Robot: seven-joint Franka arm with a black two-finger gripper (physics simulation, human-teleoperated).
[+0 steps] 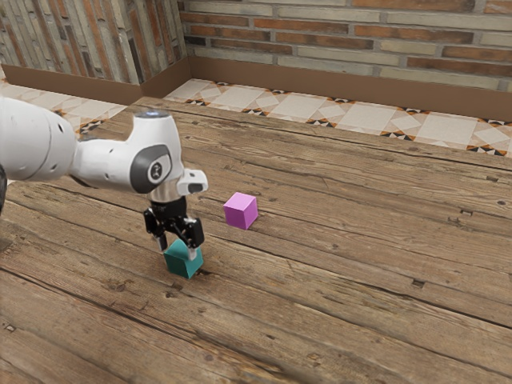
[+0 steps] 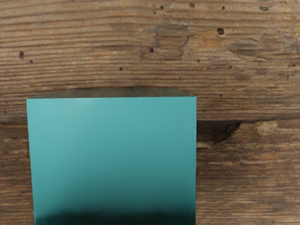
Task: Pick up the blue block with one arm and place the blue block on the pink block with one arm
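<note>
Pincer (image 1: 181, 242) down at the blue block (image 1: 183, 261)
It rests on the worktop (image 1: 336, 304), pink block (image 1: 241, 210) apart from it; whether the pincer clamps it, I cannot tell.

1. The blue block (image 1: 184, 262), directly under the jaws, is plain teal, a blue-green, darkening to near black at the edge nearest the hand.
2. The pink block (image 1: 241, 210), apart from the jaws, is plain pink-violet with a lighter top.
3. The jaws are black; the arm (image 1: 48, 148) is white with a grey joint cap.
4. The bench (image 1: 360, 264) is brown weathered planks with dark knots and grain.
5. The floor (image 1: 360, 112) has cream tiles with brown and black diamonds.
6. The wall (image 1: 344, 32) is reddish and grey brick.
</note>
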